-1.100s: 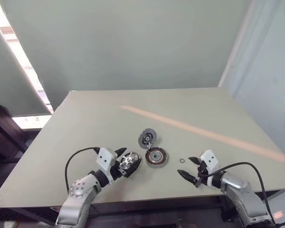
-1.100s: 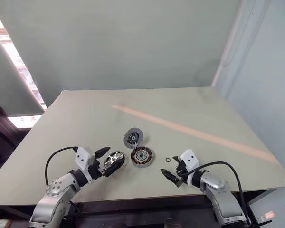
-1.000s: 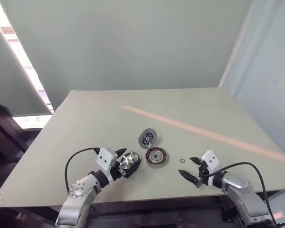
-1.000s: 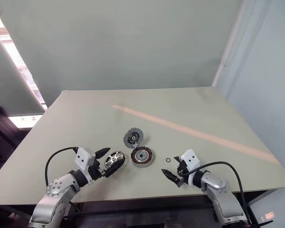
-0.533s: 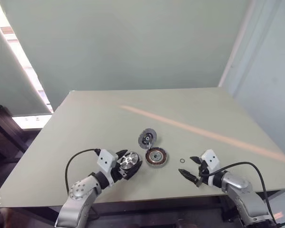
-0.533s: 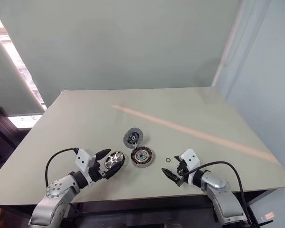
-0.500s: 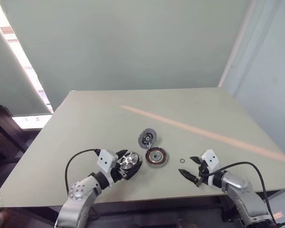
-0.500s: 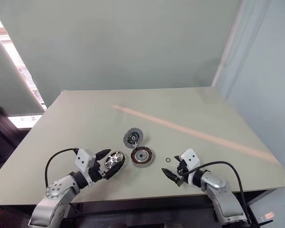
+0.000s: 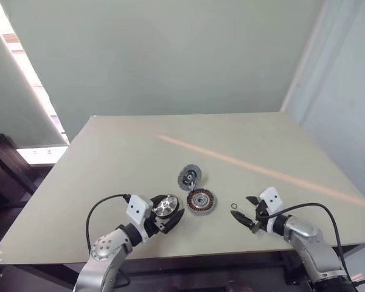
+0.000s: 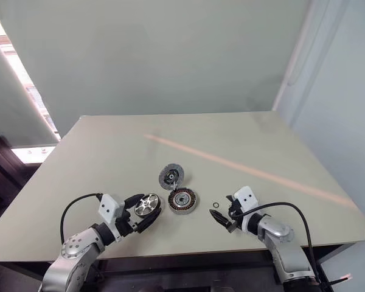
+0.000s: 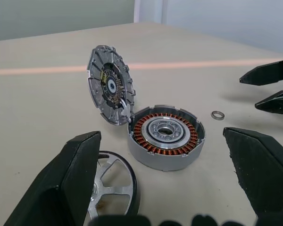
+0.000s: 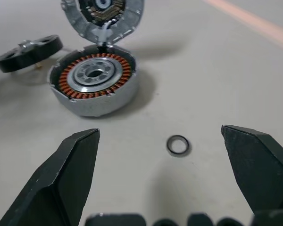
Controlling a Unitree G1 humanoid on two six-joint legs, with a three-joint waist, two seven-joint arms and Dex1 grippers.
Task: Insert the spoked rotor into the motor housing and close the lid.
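- Straddling the spoked rotor [image 9: 166, 206], just left of the motor housing [image 9: 201, 201], the left pincer [image 9: 168, 214] stands apart, seemingly ready to grasp it.
- Waiting right of the housing, the right pincer [image 9: 244, 213] gapes empty, while the lid [image 9: 188, 177] leans propped behind the housing.

spoked rotor [image 11: 114, 188] partly behind left gripper [image 11: 170, 179] finger, lid [image 12: 103, 14] cropped only in right wrist view

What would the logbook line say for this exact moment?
left gripper: open around spoked rotor | right gripper: open, empty, near washer | motor housing: without rotor | lid: open

Lid [image 11: 110, 84] upright against motor housing [image 11: 166, 136]
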